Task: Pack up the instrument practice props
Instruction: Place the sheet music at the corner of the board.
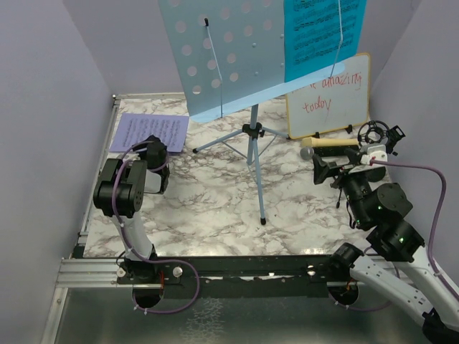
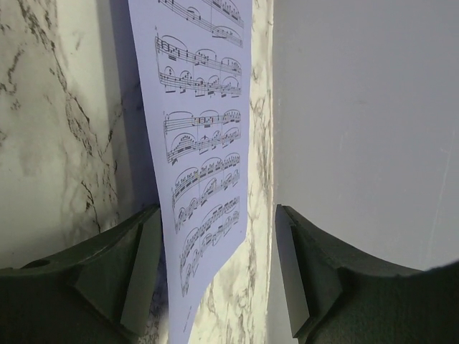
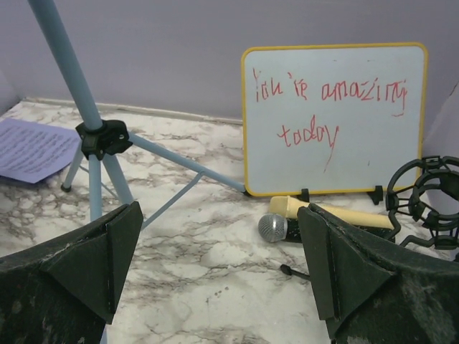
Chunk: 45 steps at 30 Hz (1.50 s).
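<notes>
The light-blue perforated music rack [image 1: 215,57] stands on its tripod [image 1: 252,136] at the table's back, with the cyan sheet [image 1: 319,32] on it. The printed music sheet [image 1: 148,131] lies at the back left. My left gripper [image 1: 156,145] is open at that sheet's near edge; in the left wrist view the sheet [image 2: 204,143] reaches in between the open jaws [image 2: 219,276], untouched. My right gripper [image 1: 324,169] is open and empty, short of the cream microphone [image 3: 337,215] and a silver mesh head [image 3: 272,228]. The black shock-mount microphone [image 3: 429,201] stands at right.
The yellow-framed whiteboard [image 1: 330,97] with red writing leans on the back wall behind the microphones. Grey walls [image 2: 358,107] enclose the marble table on three sides. The tripod legs [image 3: 97,179] spread across the table's middle.
</notes>
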Tool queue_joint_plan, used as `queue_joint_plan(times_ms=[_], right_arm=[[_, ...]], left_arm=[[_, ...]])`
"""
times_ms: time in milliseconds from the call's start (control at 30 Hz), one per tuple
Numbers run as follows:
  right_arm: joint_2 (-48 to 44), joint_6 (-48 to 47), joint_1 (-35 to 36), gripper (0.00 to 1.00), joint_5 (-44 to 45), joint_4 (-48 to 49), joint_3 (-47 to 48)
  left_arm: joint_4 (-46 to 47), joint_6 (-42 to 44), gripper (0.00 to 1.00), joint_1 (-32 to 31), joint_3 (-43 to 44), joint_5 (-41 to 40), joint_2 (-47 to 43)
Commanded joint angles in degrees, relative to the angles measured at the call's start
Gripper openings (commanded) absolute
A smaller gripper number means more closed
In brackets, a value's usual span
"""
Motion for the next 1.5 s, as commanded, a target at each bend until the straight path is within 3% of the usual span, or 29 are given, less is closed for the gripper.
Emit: queue_joint_plan(times_ms=[0,67,233,467,767,933,1167,1467], right_arm=[[0.14,4.22,-0.08,0.98,-2.51,-3.9,2.3],[0.15,6.47,-0.08,0.98,-2.94,-4.95,2.61],[0.92,7.69,-0.02,0.98,-2.74,-6.94,3.53],[2.76,9.63,-0.04,0.98,-3.22,-7.5,3.74],[7.7,11.88,-0.04,0.98,-6.45,-9.41,5.75],[9.48,12.68,-0.08,0.99,-9.02,-6.11,3.35],[16.96,16.22,-0.06,1.0,-19.21,0.12,1.36],[28.24,19.07,-3.48,1.0,-29.64,17.29,-0.49]], left_arm=[[2.37,1.15,0.69,-0.25,2.45,3.65,3.05],[2.39,1.97,0.69,-0.18,4.99,4.91,5.26],[-3.05,8.01,0.83,-0.17,11.19,4.87,6.72],[-11.73,8.83,0.84,-0.08,8.12,4.74,3.83],[-36.69,21.36,0.91,-0.08,17.27,1.55,0.75],[-34.73,27.47,0.92,-0.08,13.34,1.74,-4.98],[-32.66,41.25,0.91,-2.15,10.08,12.65,-14.12],[-34.37,45.81,0.92,-6.67,3.89,25.23,-29.3]])
